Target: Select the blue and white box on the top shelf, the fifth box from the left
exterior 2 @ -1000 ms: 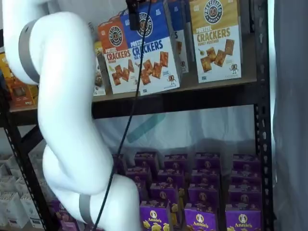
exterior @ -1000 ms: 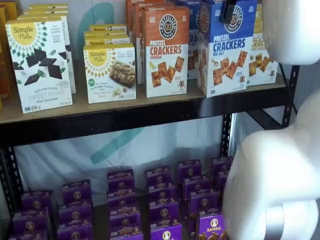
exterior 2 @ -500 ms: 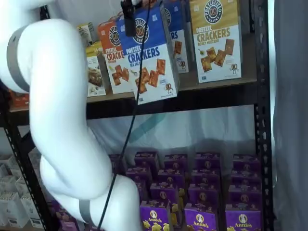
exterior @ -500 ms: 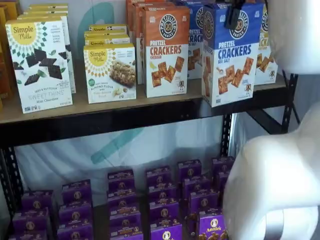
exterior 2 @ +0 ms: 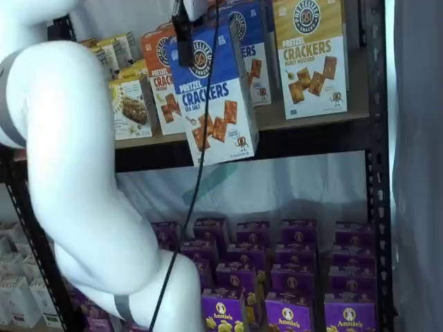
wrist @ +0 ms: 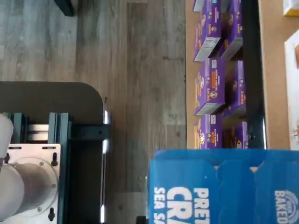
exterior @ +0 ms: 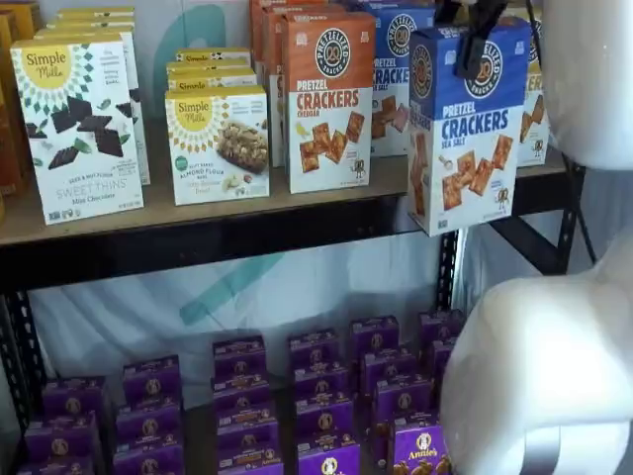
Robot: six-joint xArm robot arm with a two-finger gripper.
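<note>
The blue and white box (exterior: 465,124), marked "PRETZEL CRACKERS SEA SALT", hangs in my gripper (exterior: 473,49) in front of the top shelf (exterior: 198,242), clear of its black front beam. Its bottom edge sits below the beam's top. In both shelf views one black finger presses the box's front face near the top, over the round logo. The box (exterior 2: 214,97) and the gripper (exterior 2: 185,41) show the same way against the top shelf (exterior 2: 311,135). In the wrist view the box's blue top (wrist: 224,186) fills one corner. The gripper is shut on the box.
On the top shelf stand an orange cheddar box (exterior: 329,99), another blue box (exterior: 391,69), a yellow-topped box (exterior 2: 309,55) and Simple Mills boxes (exterior: 79,129). Purple boxes (exterior: 316,396) fill the lower shelf. My white arm (exterior 2: 76,173) and its cable (exterior 2: 197,159) hang in front.
The gripper has drawn the blue and white box forward off the top shelf and away from the orange box. The box now hangs in front of the beam, a little lower.
</note>
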